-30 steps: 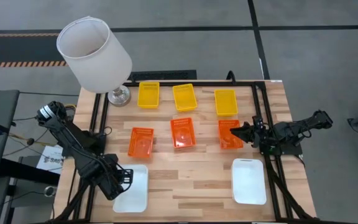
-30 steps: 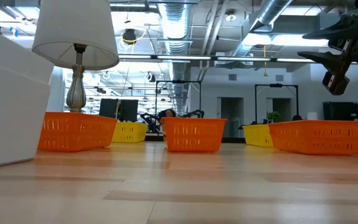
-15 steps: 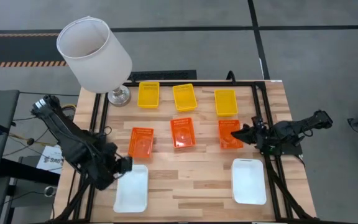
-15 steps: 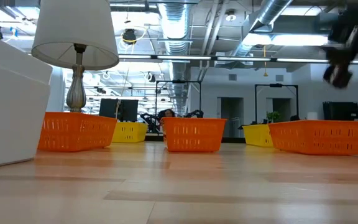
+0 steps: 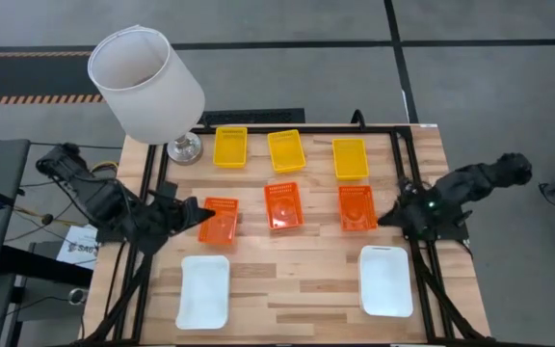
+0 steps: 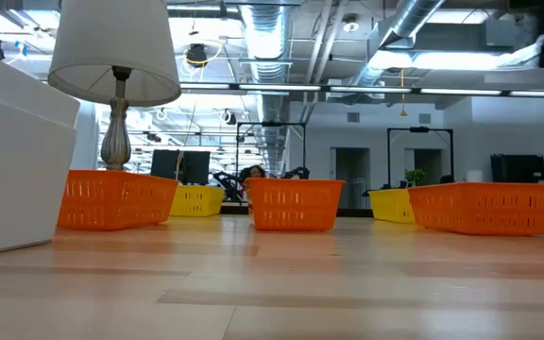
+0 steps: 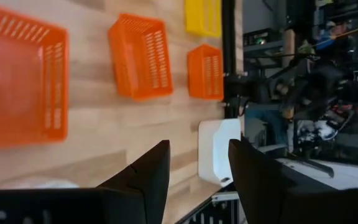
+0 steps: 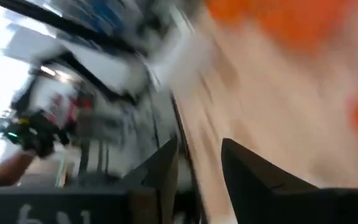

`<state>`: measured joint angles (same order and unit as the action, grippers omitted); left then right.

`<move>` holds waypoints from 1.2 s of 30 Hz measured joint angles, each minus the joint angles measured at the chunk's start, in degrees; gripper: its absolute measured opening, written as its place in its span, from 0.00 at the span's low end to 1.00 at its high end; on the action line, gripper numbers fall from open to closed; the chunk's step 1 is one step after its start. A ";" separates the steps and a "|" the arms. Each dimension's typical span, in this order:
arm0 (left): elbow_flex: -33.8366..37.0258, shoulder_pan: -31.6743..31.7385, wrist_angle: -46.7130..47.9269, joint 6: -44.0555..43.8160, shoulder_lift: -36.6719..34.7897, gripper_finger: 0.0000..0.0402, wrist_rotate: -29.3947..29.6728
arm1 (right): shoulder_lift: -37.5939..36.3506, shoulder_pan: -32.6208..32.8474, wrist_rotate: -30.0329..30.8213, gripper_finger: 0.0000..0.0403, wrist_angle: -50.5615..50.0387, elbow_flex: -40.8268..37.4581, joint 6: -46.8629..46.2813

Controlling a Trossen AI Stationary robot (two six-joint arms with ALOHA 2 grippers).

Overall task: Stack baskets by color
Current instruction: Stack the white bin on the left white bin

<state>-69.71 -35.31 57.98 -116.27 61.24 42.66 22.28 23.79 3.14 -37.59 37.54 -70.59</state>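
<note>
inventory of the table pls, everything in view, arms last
yellow baskets: three, yellow, far row, apart.
orange baskets: three, orange, middle row, apart.
white baskets: two visible, white, near row, one left, one right.
lamp: one, white shade, metal base, far-left corner.
table: one, light wood.
left end effector: dark, open, empty, beside the left orange basket.
right end effector: dark, open, empty, beside the right orange basket.
</note>
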 joint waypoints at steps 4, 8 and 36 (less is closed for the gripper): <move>0.00 3.38 -1.63 5.68 -0.21 0.38 0.01 | 8.47 4.29 -9.19 0.32 -9.31 3.98 -16.57; 0.02 6.46 -2.68 10.25 -0.23 0.38 -1.22 | 15.19 11.31 -10.86 0.31 -11.03 4.20 -27.24; 0.02 24.79 -2.89 29.18 -0.16 0.38 -13.90 | 49.14 31.54 -11.96 0.47 -16.69 4.27 -57.33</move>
<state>-69.69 -10.52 55.09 -87.09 61.08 28.75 71.42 55.33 -8.82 -54.28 41.80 -127.92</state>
